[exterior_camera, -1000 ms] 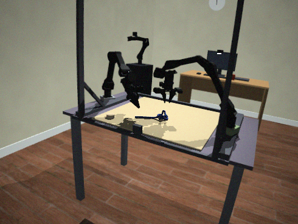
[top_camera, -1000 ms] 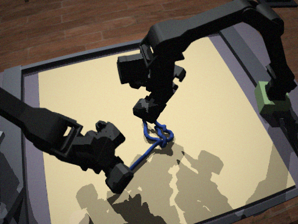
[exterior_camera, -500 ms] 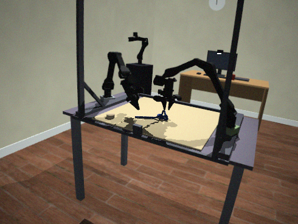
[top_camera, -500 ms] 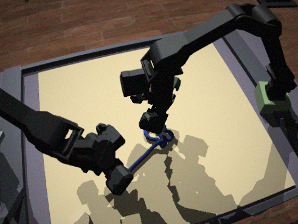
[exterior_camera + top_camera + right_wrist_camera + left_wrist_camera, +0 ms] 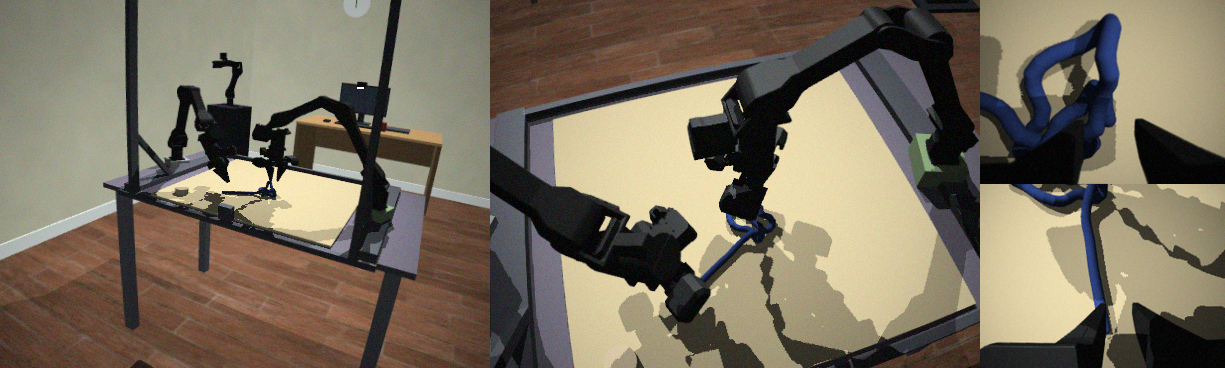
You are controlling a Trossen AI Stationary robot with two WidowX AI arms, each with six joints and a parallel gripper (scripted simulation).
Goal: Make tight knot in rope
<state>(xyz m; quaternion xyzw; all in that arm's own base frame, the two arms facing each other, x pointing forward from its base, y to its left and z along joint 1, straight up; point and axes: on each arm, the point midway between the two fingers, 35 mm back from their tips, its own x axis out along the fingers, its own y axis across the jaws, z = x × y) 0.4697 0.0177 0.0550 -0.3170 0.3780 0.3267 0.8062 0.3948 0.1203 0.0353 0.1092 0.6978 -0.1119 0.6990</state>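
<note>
Rope (image 5: 729,255) (image 5: 235,192) (image 5: 1091,254) (image 5: 1109,62): lying on the mat (image 5: 640,160) (image 5: 320,215) (image 5: 1017,303) (image 5: 1177,62), blue, loosely looped and tangled at one end, straight along its tail. Right gripper (image 5: 743,204) (image 5: 274,180) (image 5: 1108,120): pointing down over the loops, partly open, holding nothing. Left gripper (image 5: 689,300) (image 5: 228,180) (image 5: 1120,304): angled down near the tail end, slightly less open, also gripping nothing.

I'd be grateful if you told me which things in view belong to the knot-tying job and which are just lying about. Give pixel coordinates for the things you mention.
For the job:
- blue rope (image 5: 727,257) (image 5: 242,192) (image 5: 1091,258) (image 5: 1108,53)
- left gripper (image 5: 228,181) (image 5: 1119,304)
- right gripper (image 5: 274,181) (image 5: 1109,121)

Just about:
- monitor (image 5: 356,102)
- wooden desk (image 5: 415,139)
- wall clock (image 5: 356,5)
</note>
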